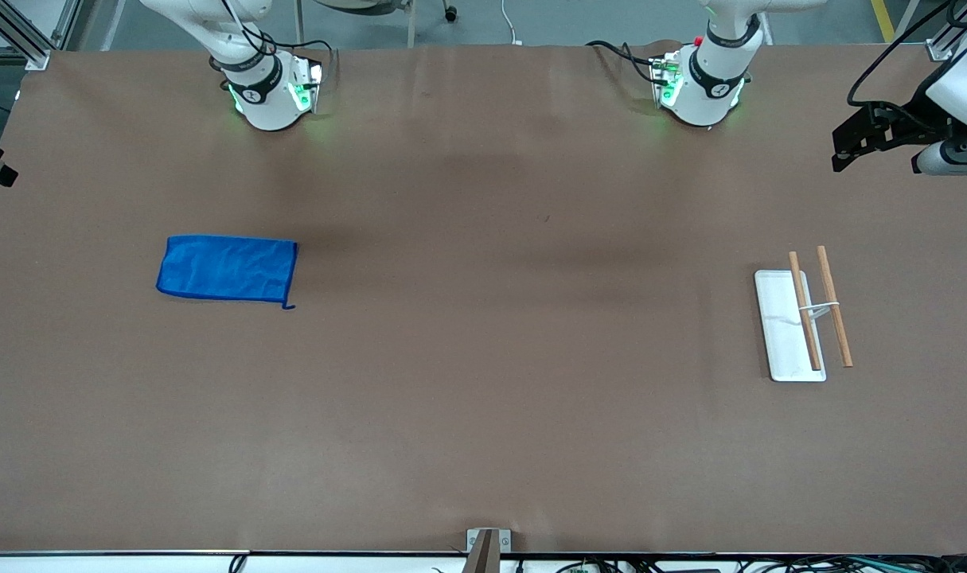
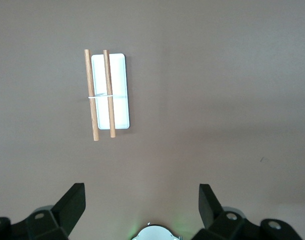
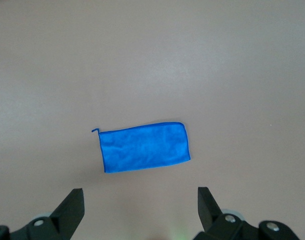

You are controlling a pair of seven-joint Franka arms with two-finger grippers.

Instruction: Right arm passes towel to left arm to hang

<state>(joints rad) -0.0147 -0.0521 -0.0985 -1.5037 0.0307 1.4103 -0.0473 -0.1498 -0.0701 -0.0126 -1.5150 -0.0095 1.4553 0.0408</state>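
A brown counter [image 1: 483,398] carries a white tray [image 1: 779,318] toward the left arm's end. Two wooden rods [image 1: 834,305] sit above it on a thin white stand, parallel, one over the tray, the other past its edge.

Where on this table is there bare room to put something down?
Nearly everywhere. The widest bare stretch lies between the towel at the right arm's end and the rack with two wooden rods at the left arm's end. The strip nearer the camera than both is bare too. Nowhere is crowded. Both grippers, left and right, hang open, high above the table.
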